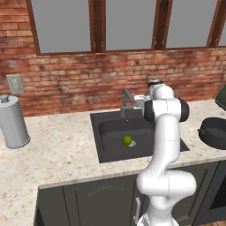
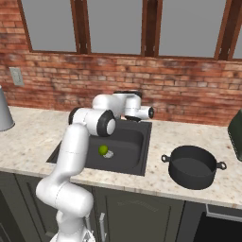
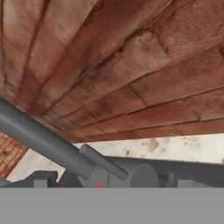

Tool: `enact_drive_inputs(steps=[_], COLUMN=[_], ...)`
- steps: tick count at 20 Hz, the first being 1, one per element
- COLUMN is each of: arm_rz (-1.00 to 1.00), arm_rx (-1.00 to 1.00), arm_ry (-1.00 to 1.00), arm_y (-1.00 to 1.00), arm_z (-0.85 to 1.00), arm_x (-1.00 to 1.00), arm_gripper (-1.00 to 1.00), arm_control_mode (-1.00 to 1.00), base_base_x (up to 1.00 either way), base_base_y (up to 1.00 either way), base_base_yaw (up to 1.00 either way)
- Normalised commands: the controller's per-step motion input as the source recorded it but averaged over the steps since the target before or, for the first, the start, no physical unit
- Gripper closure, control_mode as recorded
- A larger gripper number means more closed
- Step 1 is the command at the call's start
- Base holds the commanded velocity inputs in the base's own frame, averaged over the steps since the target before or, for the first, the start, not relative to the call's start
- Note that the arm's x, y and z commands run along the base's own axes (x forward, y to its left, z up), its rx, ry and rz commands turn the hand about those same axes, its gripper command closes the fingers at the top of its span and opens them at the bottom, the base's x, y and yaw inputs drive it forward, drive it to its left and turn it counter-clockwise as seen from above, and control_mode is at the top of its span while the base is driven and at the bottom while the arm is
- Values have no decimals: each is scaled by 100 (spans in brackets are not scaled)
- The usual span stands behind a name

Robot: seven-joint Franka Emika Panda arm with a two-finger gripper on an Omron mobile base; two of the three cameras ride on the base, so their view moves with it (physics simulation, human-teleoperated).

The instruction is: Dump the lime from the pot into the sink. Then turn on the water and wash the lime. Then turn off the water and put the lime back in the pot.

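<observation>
Since the lime (image 1: 127, 140) already lies in the black sink (image 1: 106, 150), touching or just beside the round silver drain, the dumping looks finished and the step in hand seems to be turning on the water. No stream runs from the grey angular faucet (image 1: 126, 102). The pot (image 2: 193, 166) stands upright on the speckled counter (image 2: 28, 142) to the right of the basin, well apart from the fruit.

The gripper (image 3: 109, 183) sits at the back of the sink, close against the faucet, its jaws spread wide and clamped on nothing. To do this well, I would keep the jaws apart and push the small lever (image 3: 103, 161) on the faucet base with one finger rather than trying to pinch it, moving slowly so the spout does not swing off the basin. The lime should stay under where the water falls; it lies a little forward of the spout.

From the hand view, the spout (image 3: 41, 138) runs diagonally up to the left and the stubby lever stands out clearly against the pale speckled counter. From the base views that lever is too small to make out, but they show the lime, the pot and a tall grey canister (image 1: 13, 121) at the far left.
</observation>
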Motion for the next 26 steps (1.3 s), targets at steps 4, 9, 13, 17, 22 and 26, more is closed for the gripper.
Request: enact_drive_inputs(steps=[4,9,13,17,22,26], arm_rz=[0,0,0,0,0,0], arm_rx=[0,0,0,0,0,0], arm_ry=[0,0,0,0,0,0], arm_y=[1,1,0,0,6,14], arm_z=[-7,-10,-13,-16,-23,-32], arm_x=[29,31,27,23,18,17], arm_gripper=[-100,-100,-100,-100,-100,100], arm_control_mode=[-100,-100,-100,-100,-100,-100], base_base_x=[0,0,0,0,0,0], base_base_y=[0,0,0,0,0,0], base_base_yaw=[0,0,0,0,0,0])
